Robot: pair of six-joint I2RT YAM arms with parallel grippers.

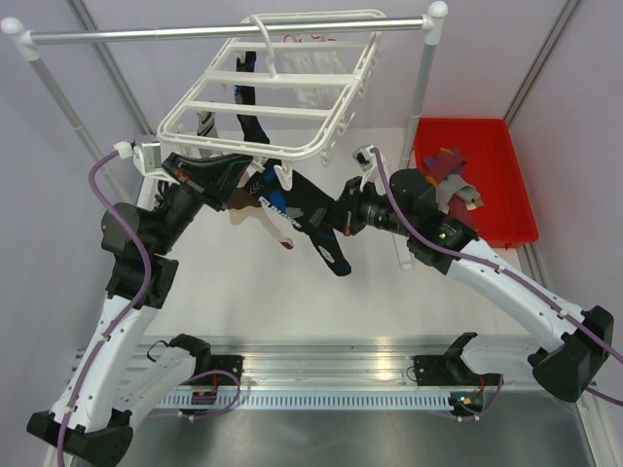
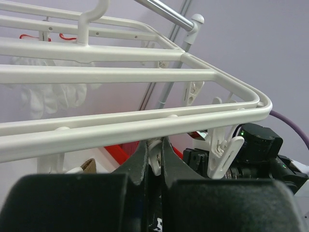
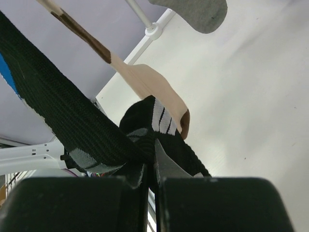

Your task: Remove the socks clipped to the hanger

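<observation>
While right hand (image 3: 150, 162) pinches black sock (image 3: 58, 116) | cream sock (image 3: 154, 87) (brown-tipped) alongside

White hanger (image 2: 120, 75), black sock (image 3: 53, 116) with blue patch, cream-and-brown sock (image 3: 154, 89), red bin (image 1: 487, 165).

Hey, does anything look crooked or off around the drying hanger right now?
Yes. The black-and-blue sock is stretched slantwise instead of hanging down: the right hand is shut on it. The hanger also looks skewed to the rail, with the left hand pinching a clip on its near edge.
</observation>
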